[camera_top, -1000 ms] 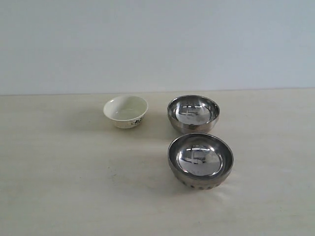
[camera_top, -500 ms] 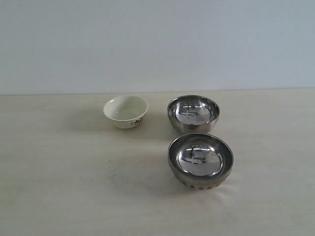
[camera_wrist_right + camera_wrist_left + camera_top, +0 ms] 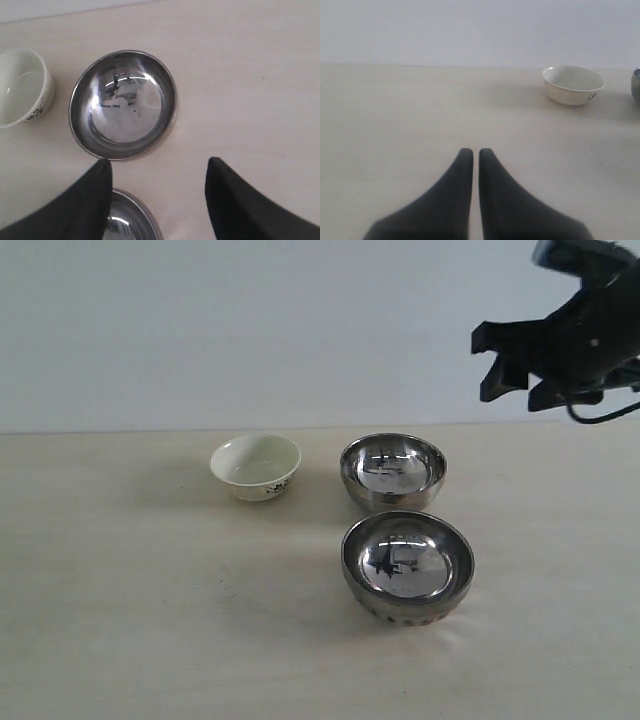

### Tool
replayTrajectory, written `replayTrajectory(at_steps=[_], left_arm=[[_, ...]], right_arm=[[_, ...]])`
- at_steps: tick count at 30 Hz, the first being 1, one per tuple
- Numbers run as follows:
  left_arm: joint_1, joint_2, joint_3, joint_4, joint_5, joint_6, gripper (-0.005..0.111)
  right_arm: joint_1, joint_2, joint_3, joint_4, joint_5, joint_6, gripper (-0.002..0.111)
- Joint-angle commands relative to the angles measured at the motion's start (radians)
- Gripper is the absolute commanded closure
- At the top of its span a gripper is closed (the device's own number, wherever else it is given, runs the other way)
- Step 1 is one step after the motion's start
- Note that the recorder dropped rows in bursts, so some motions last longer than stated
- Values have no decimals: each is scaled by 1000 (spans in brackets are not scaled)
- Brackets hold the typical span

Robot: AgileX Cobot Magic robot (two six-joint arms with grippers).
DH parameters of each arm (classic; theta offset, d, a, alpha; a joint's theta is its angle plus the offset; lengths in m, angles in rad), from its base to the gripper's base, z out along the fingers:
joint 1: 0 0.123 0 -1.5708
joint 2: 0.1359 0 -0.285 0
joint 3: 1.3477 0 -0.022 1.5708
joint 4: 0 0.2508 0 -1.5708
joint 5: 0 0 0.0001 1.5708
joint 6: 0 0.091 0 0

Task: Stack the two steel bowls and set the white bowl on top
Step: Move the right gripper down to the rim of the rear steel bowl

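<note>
**Three bowls apart on the table, right gripper spread above them**

Exterior view: I took the far steel bowl (image 3: pixel 392 471) as my landmark. The white bowl (image 3: pixel 256 466) sat to its left, near it but not touching. The near steel bowl (image 3: pixel 407 565) stood just in front of it, with a thin gap between the two rims. All three were upright on the table (image 3: pixel 120 590) and nothing was stacked. The right gripper (image 3: pixel 490 365) hung in the air above and to the right of the far steel bowl, well clear of it. Its fingers stood apart and held nothing.

Left wrist view: the left gripper (image 3: pixel 475 152) had its fingers drawn together, with only a thin slit between them and nothing held. It was high over bare table. The white bowl (image 3: pixel 573 85) lay well ahead of it, and beyond that bowl a sliver of the far steel bowl (image 3: pixel 637 85) showed at the frame edge.

Right wrist view: I looked down into the far steel bowl (image 3: pixel 122 104), with the white bowl (image 3: pixel 20 90) beside it. The right gripper (image 3: pixel 159 165) was spread wide over bare table just beside that bowl. One finger (image 3: pixel 95 200) partly covered the near steel bowl (image 3: pixel 127 220).
</note>
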Motion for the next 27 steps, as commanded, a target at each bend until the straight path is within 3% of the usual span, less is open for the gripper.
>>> replayTrajectory(at_steps=[1, 6, 23, 25, 26, 27], left_arm=[[3, -3, 4, -6, 1, -8, 103], [3, -3, 4, -6, 1, -8, 103], [3, -3, 4, -6, 1, -8, 103], [3, -3, 4, -6, 1, -8, 103], [3, -3, 4, -6, 1, -8, 103], [3, -3, 4, -6, 1, -8, 103]], right_arm=[[39, 149, -109, -3, -14, 2, 58], [42, 280, -192, -13, -37, 21, 58], [61, 552, -198, 5, -306, 28, 60], [74, 554, -198, 22, -332, 28, 82], [83, 554, -198, 25, -341, 25, 105], [83, 554, -198, 25, -346, 26, 108]])
